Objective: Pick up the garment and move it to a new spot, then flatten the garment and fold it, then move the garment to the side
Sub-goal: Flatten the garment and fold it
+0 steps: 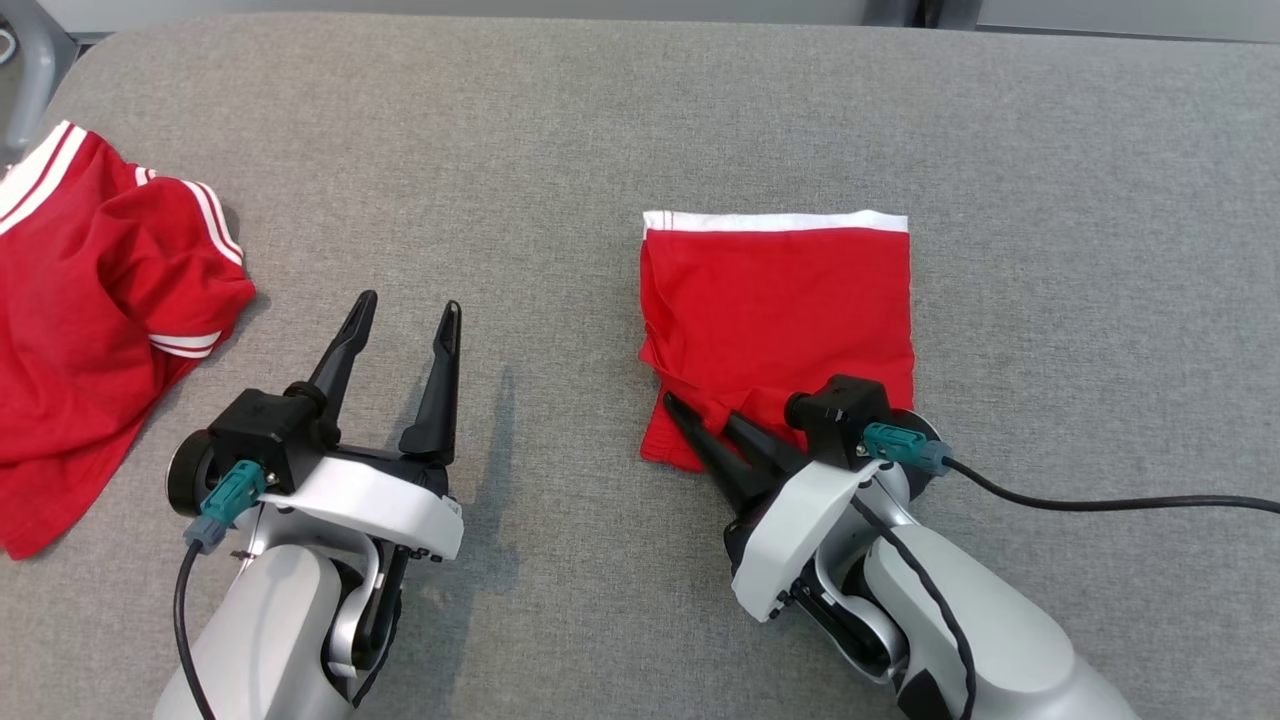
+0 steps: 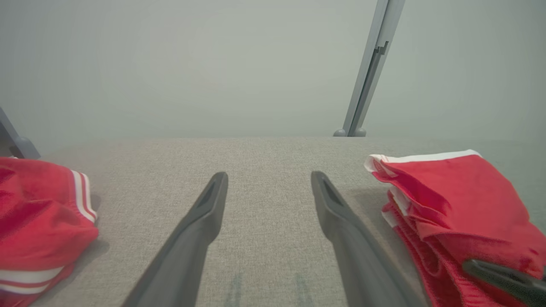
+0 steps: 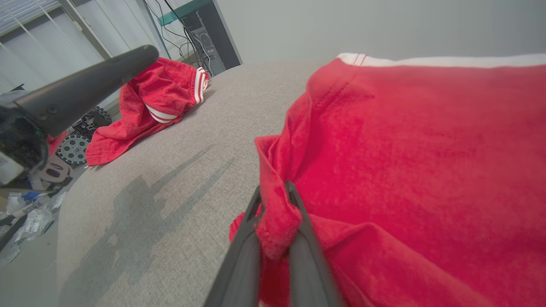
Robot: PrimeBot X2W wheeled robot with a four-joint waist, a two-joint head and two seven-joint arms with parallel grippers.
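A folded red garment (image 1: pixel 790 310) with a white band along its far edge lies on the grey fabric table (image 1: pixel 600 120), right of centre. My right gripper (image 1: pixel 700 412) is shut on the garment's near left corner, and the right wrist view shows red cloth bunched between the fingers of that gripper (image 3: pixel 274 192). The garment (image 3: pixel 426 149) spreads to the right there. My left gripper (image 1: pixel 410 303) hovers open over bare table to the garment's left, holding nothing. Its own view shows the left gripper (image 2: pixel 268 175) spread wide, with the garment (image 2: pixel 460 200) at the right.
A second red garment (image 1: pixel 90 300) with white stripes lies crumpled at the table's left edge. A grey metal post (image 2: pixel 371 68) rises beyond the far edge. Off the table's left side the floor holds clutter and a wheeled base (image 3: pixel 74 147).
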